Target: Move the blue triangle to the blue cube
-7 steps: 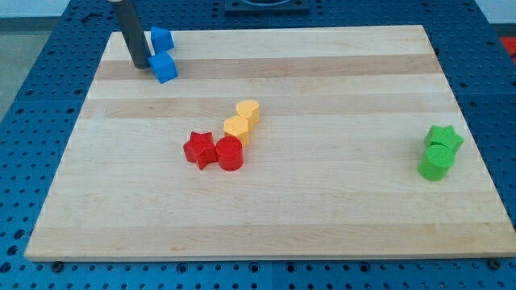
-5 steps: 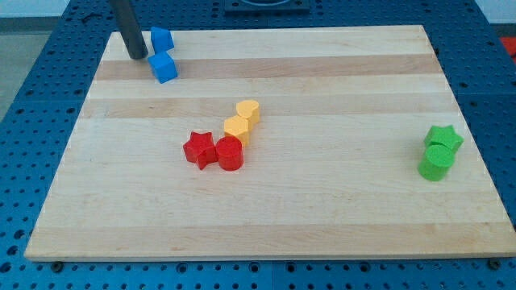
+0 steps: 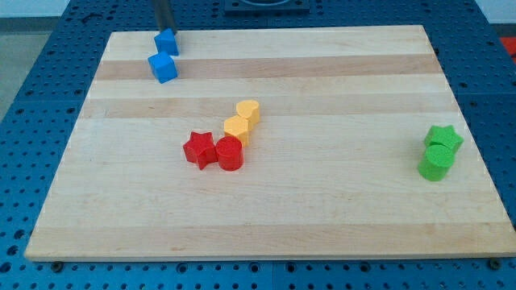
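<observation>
Rod: dark and blurred, entering from the view's top near the board's (image 3: 266, 234) top-left corner.
My tip (image 3: 166, 31): at the board's top edge, touching or just behind the blue triangle on its far side; exact contact cannot be told because of the blur.
End effector state: a plain rod with nothing that opens or closes; it holds nothing.
Blue triangle (image 3: 167, 42): at the top edge near the top-left corner, directly below my tip.
Blue cube (image 3: 163, 67): just below the blue triangle toward the view's bottom, very near it; whether the two touch cannot be told.
Yellow blocks: a heart, upper (image 3: 248, 111), and a hexagon, lower (image 3: 237, 126), touching each other near the board's centre.
Red star (image 3: 199, 150): left of centre, touching the red cylinder.
Red cylinder (image 3: 230, 153): just below the lower yellow block.
Green star (image 3: 444, 137): near the right edge.
Green cylinder (image 3: 436, 161): touching the green star on its bottom side.
</observation>
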Controlling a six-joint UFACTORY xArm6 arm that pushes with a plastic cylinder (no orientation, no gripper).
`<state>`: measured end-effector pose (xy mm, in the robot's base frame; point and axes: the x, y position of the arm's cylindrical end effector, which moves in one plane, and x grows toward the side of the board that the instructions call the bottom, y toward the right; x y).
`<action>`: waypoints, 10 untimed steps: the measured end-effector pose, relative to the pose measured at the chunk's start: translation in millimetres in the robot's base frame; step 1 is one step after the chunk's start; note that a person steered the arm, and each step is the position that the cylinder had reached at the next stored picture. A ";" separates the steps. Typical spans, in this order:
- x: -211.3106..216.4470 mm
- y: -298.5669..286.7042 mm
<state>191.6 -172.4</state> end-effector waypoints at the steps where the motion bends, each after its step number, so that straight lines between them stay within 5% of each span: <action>1: 0.6 40.1; 10: 20.8 -8.1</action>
